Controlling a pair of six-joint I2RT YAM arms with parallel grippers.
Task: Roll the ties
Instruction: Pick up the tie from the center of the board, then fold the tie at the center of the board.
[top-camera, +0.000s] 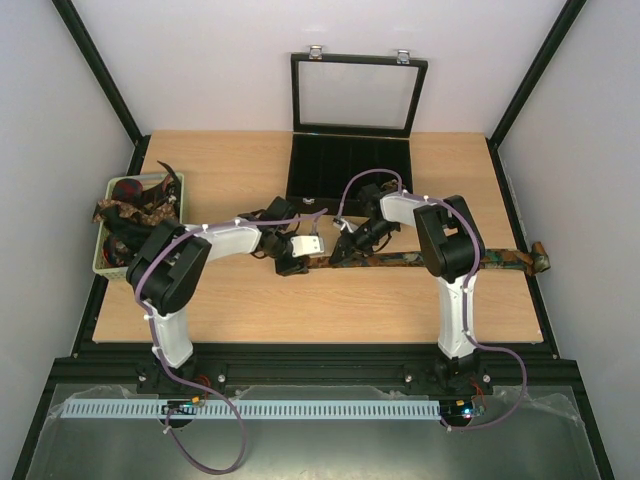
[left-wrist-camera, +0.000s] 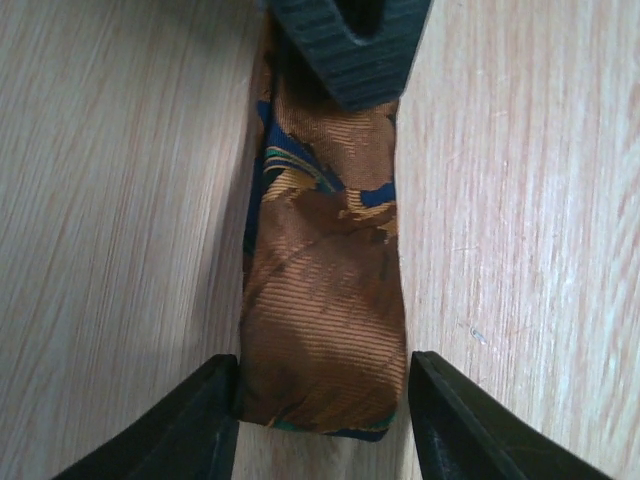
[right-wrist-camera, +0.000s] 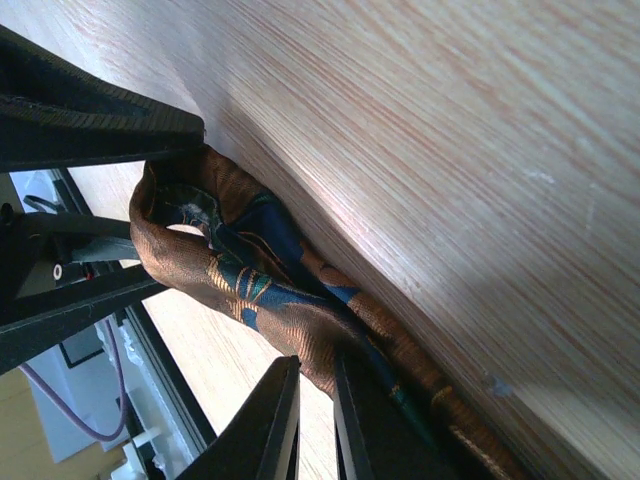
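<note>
1. Well, one tie (top-camera: 510, 260) lies stretched straight across the table (top-camera: 230, 310), its far end reaching the right edge, so there's a long flat run to roll along.
2. Left gripper (left-wrist-camera: 325, 400) is down at the tie's other end. Its fingers (left-wrist-camera: 200, 425) are spread, bracketing the folded brown-and-blue tip on both sides (a guide, I'd say, to keep the fold from sliding sideways).
3. Right gripper (right-wrist-camera: 315, 400) sits just beside it, fingers pressed almost together with fabric nipped between them. I judge that's the anchor, pinning the cloth so the first turn can form.
4. On the right wrist view, the end is curled up off the wood into a loose loop, so I'd call the roll barely begun.
5. More ties (top-camera: 135, 205) wait heaped in the green basket (top-camera: 112, 270) at far left. The black box (top-camera: 350, 170), lid up, stands behind the grippers, likely where the rolls go.
6. One risk: that smooth weave could spring open if either grip eases.
</note>
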